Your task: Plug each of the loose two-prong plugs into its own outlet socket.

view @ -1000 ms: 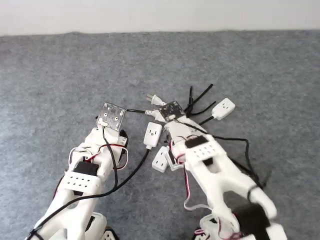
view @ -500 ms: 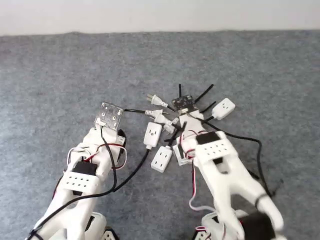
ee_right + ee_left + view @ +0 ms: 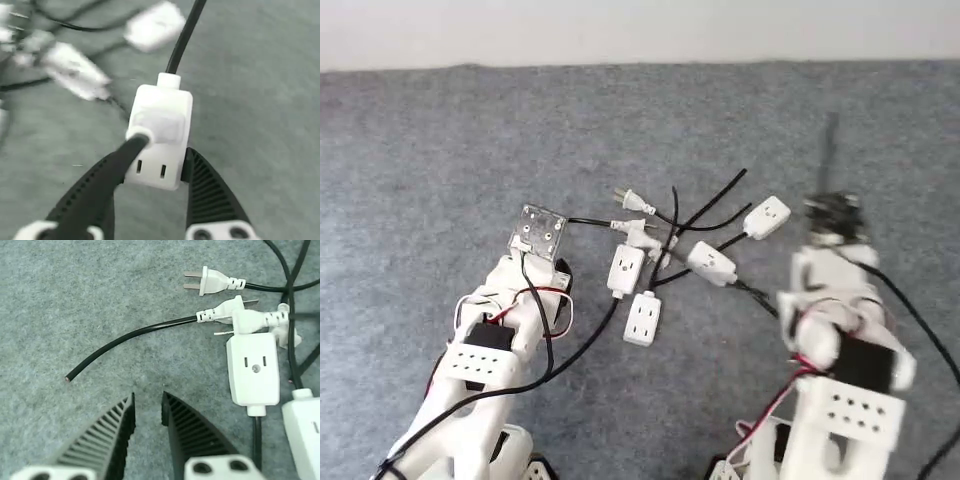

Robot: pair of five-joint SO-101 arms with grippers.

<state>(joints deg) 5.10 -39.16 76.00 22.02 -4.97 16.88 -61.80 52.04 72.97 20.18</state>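
At least three white two-prong plugs (image 3: 632, 200) (image 3: 638, 232) on black cords lie mid-table, beside several white outlet sockets (image 3: 624, 268) (image 3: 642, 318) (image 3: 712, 262) (image 3: 767, 216). In the left wrist view the plugs (image 3: 215, 281) (image 3: 225, 315) lie unplugged just beyond one socket (image 3: 254, 370). My left gripper (image 3: 148, 397) hovers over bare carpet short of them, narrowly open and holding nothing. My right gripper (image 3: 161, 147) is shut on another white outlet socket (image 3: 160, 120), whose black cord (image 3: 182, 40) runs away from it. The right arm (image 3: 835, 300) stands at the right of the cluster.
A loose black cord end (image 3: 67, 379) lies on the grey carpet (image 3: 440, 160) near the left gripper. Tangled black cords (image 3: 710, 205) cross the cluster. The left arm (image 3: 500, 320) stands at the lower left. Open carpet stretches to the far left and far right.
The right arm has swung from over the middle cluster out to the right, carrying a socket and its cord. That uncovered a socket in the middle. The left arm stayed put.
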